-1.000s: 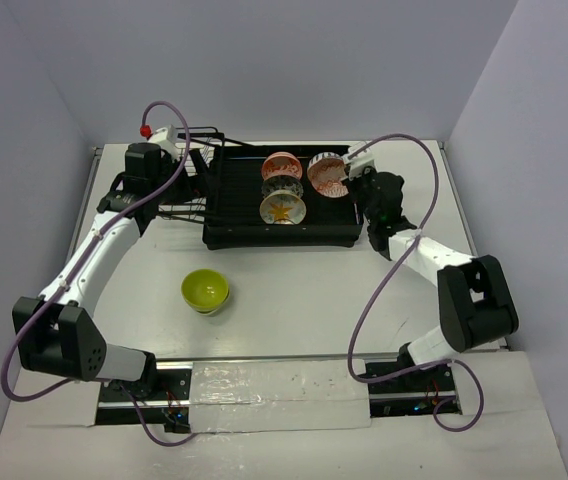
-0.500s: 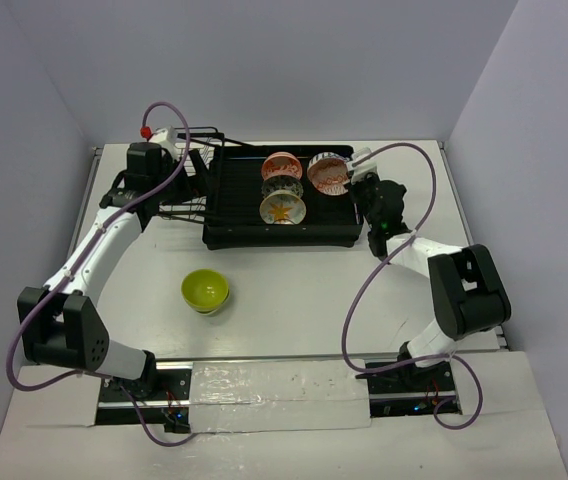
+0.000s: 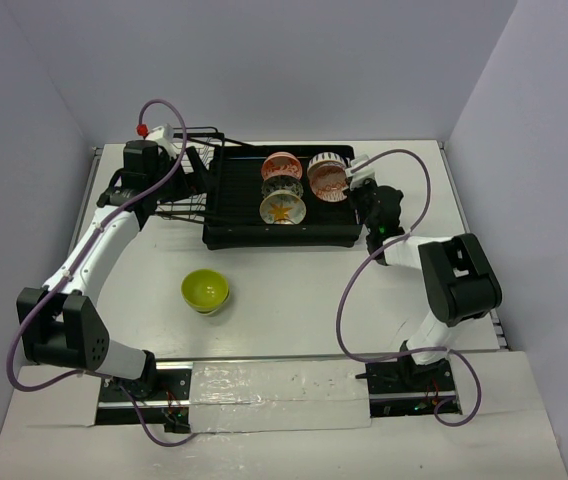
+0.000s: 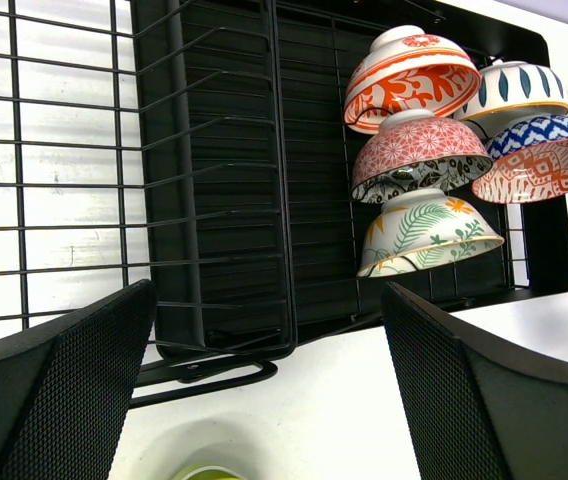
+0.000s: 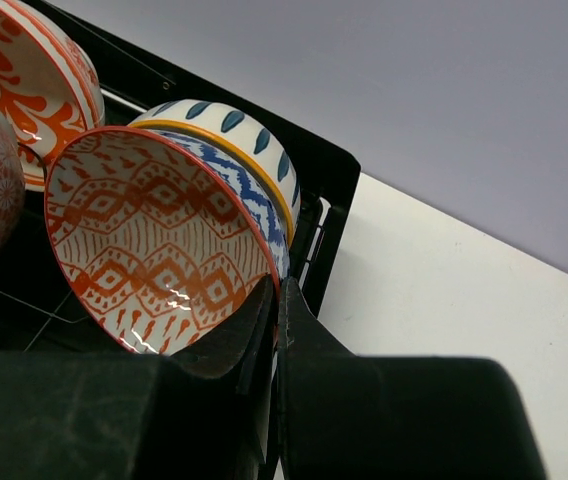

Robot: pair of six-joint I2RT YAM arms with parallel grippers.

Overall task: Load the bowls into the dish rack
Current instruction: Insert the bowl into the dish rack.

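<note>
Since a second ago the right arm's elbow has shifted slightly toward the rack, while the right hand has kept to the right end of the large black slatted dish rack. The lime green round bowl has not budged on the white worktop.

From above, that bowl sits mouth up, well apart from the rack. It lies toward the near edge from the left hand, which hovers at the wire basket end. I judge the left arm the nearer.

Left wrist view: fingers wide apart, patterned bowls racked on edge.

Right wrist view: fingers pressed together, tips at the rim of the red-orange patterned bowl. I cannot tell whether they pinch it.
</note>
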